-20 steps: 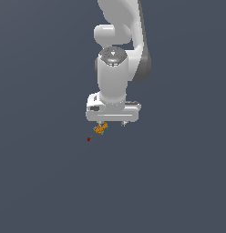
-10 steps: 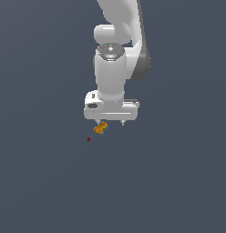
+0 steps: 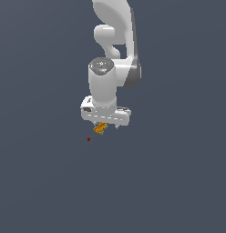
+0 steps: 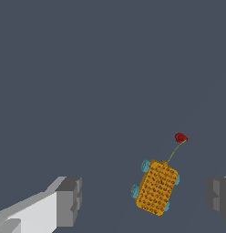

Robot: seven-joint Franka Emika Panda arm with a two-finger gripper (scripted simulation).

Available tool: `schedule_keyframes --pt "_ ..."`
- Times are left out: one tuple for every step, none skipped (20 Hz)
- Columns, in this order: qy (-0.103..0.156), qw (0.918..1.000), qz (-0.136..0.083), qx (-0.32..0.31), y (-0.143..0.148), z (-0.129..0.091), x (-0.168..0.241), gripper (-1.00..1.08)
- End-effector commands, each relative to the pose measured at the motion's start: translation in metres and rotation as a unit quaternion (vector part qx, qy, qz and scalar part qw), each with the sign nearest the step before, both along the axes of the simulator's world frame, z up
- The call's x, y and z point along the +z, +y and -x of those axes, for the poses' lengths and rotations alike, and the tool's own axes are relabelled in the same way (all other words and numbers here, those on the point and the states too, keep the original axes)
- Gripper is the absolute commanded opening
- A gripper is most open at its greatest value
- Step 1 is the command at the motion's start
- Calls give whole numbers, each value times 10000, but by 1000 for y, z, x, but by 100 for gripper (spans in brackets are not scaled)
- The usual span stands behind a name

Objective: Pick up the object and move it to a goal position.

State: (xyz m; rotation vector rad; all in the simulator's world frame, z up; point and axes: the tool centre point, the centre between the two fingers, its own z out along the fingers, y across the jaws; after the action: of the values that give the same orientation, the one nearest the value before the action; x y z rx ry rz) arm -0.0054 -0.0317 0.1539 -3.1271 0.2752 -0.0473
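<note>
One white Panda arm (image 3: 110, 68), descending from the top edge of the exterior view, wrist pointed down over a plain dark grey-blue ground (image 3: 178, 182). Gripper (image 3: 105, 126) at its lower end, spread wide: in the wrist view, two grey fingertips (image 4: 69, 200) far apart, nothing clamped between them. One object (image 3: 100, 129), small and orange with teal-blue bits, seen in the exterior view directly under the gripper body; in the wrist view (image 4: 156, 187) a pitted orange block with teal knobs at its corners, tilted, lying in the gap between the fingers, nearer one finger than the other and touching neither. Thin line running from the block toward the red piece. Red piece on the end of the object's string, a tiny dark-red dot, near the object and toward the exterior view's left, slightly lower in that frame; clear of the gripper. Height of the object above the ground hard to judge, possibly resting on it
</note>
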Motion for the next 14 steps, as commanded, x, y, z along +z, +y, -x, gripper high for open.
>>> schedule_keyframes --pt "33 9993 -26 -374 -10 8 -18 100" --pt "46 9985 -35 -549 -15 13 -26 100" --pt "60 9973 -42 -724 -20 17 -34 100" --pt "72 9960 -47 -889 -25 21 -42 100" --pt "83 9945 -50 -1042 -29 25 -48 100" --pt "94 9929 -51 -1185 -33 29 -54 100" --pt "103 9912 -51 -1316 -37 33 -60 100" --pt "111 9896 -50 -1436 -40 36 -65 100" --pt "118 9879 -49 -1544 -43 39 -70 100" --pt "125 9864 -47 -1641 -46 42 -74 100" --pt "130 9849 -44 -1726 -48 45 -77 100" --pt "135 9836 -42 -1801 -50 47 -80 100" --pt "139 9824 -40 -1863 -52 49 -83 100" --pt "142 9814 -38 -1914 -54 51 -85 100"
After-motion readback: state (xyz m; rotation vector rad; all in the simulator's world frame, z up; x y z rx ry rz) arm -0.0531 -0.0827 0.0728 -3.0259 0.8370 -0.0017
